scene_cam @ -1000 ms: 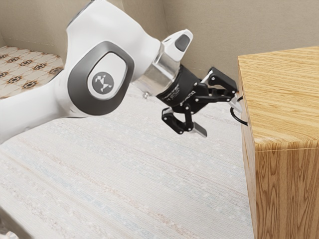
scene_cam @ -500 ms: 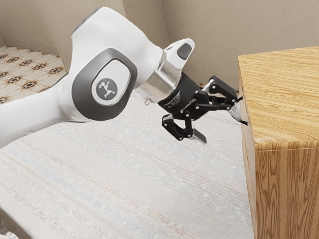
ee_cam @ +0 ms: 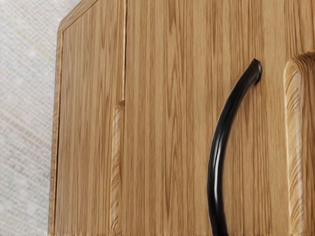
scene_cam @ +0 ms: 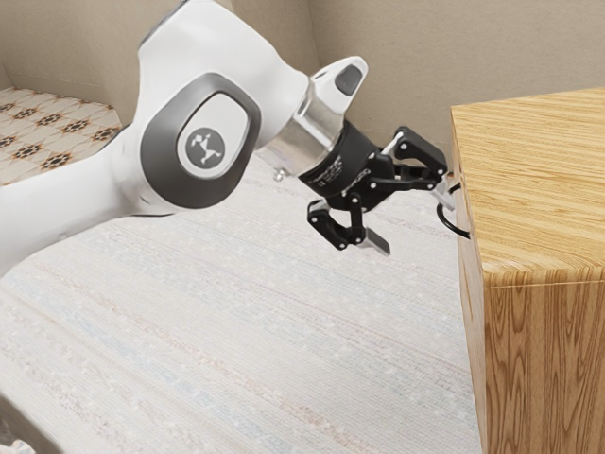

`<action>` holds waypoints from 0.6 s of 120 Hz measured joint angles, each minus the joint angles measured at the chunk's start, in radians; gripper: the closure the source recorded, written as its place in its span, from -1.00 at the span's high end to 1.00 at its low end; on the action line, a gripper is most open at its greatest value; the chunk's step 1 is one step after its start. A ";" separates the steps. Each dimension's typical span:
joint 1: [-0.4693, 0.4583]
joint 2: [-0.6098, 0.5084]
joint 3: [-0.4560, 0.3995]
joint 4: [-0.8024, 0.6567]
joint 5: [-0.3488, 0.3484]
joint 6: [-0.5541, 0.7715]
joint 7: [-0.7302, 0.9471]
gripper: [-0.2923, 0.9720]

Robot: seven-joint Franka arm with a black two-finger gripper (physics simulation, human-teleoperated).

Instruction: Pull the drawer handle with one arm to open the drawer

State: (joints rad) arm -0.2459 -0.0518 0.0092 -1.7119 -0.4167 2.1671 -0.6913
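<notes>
A wooden cabinet (scene_cam: 539,208) stands at the exterior view's right. On its front face a black curved drawer handle (scene_cam: 454,223) sticks out toward the arm. My gripper (scene_cam: 416,219) is open just in front of that face. One fingertip (scene_cam: 448,192) is close above the handle and the other fingertip (scene_cam: 380,245) hangs well away over the floor. Nothing is held between them. In the wrist view the drawer front (ee_cam: 167,123) is close ahead, with the handle (ee_cam: 221,157) arching across it and the seams around it looking flush.
Pale woven carpet (scene_cam: 236,322) covers the floor under the arm. Beige walls (scene_cam: 444,57) rise behind, and a patterned tile patch (scene_cam: 47,128) lies at the far left. The white arm (scene_cam: 189,142) spans the upper left.
Half a second ago the hand dipped slightly and turned; now it is back near where it was a second ago. The fingers stay apart, and the handle and cabinet have not moved.
</notes>
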 joint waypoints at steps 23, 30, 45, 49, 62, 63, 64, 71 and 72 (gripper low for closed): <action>-0.009 0.004 0.000 -0.016 -0.002 -0.003 0.002 0.54; -0.008 0.006 0.000 -0.018 -0.002 -0.003 0.002 0.54; -0.007 0.006 0.002 -0.022 -0.004 -0.003 0.003 0.53; -0.012 0.006 0.008 -0.024 -0.004 -0.003 0.003 0.53; -0.023 0.002 0.024 -0.033 -0.004 -0.003 0.004 0.53; -0.020 0.002 0.024 -0.034 -0.004 -0.003 0.004 0.53; -0.019 0.001 0.024 -0.034 -0.005 -0.003 0.004 0.53; -0.016 -0.002 0.024 -0.036 -0.006 -0.003 0.004 0.53; -0.015 -0.002 0.024 -0.037 -0.006 -0.003 0.004 0.53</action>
State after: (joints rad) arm -0.2612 -0.0541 0.0332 -1.7486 -0.4226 2.1637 -0.6869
